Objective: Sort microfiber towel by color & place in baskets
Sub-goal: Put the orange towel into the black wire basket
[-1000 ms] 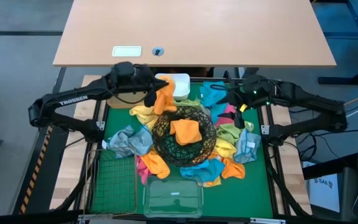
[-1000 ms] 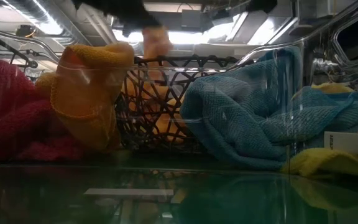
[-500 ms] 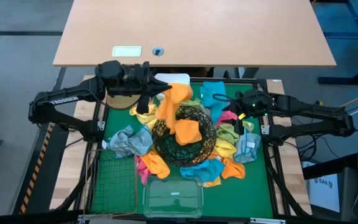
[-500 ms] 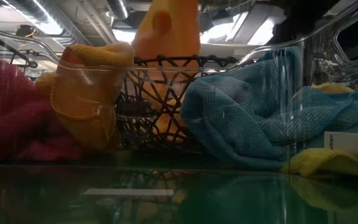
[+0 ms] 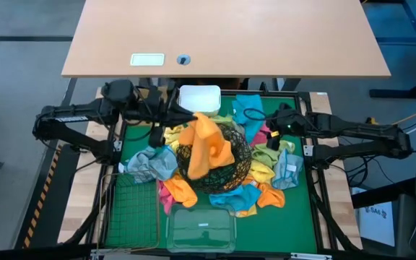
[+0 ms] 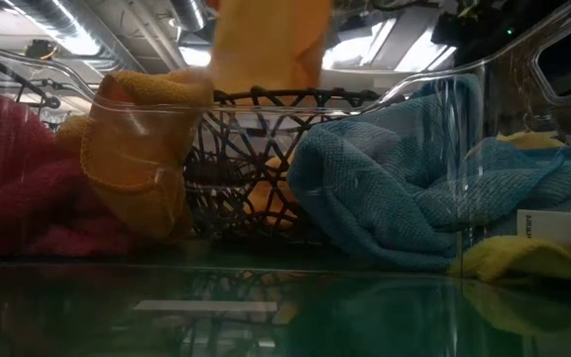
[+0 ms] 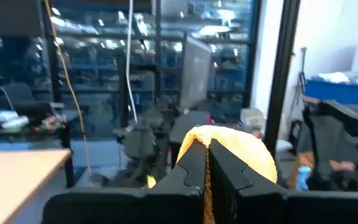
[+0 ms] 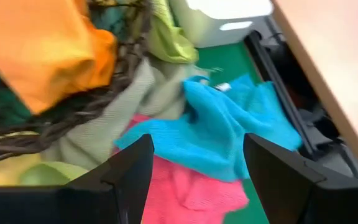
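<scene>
Towel time. My left gripper [image 5: 170, 115] is pinched tight on an orange towel [image 5: 202, 137]. The towel hangs long and loose from my fingers, and its low end droops over the near rim of the round black wire bowl [image 5: 238, 165], which sits just to the right of that gripper. Another orange towel already lies inside. I think letting go comes next. My right gripper [image 8: 194, 168] waits with fingers spread wide above a blue towel [image 8: 229, 130] and a pink towel [image 8: 185, 186].

Legible text — "TROSSEN" on the left arm
</scene>
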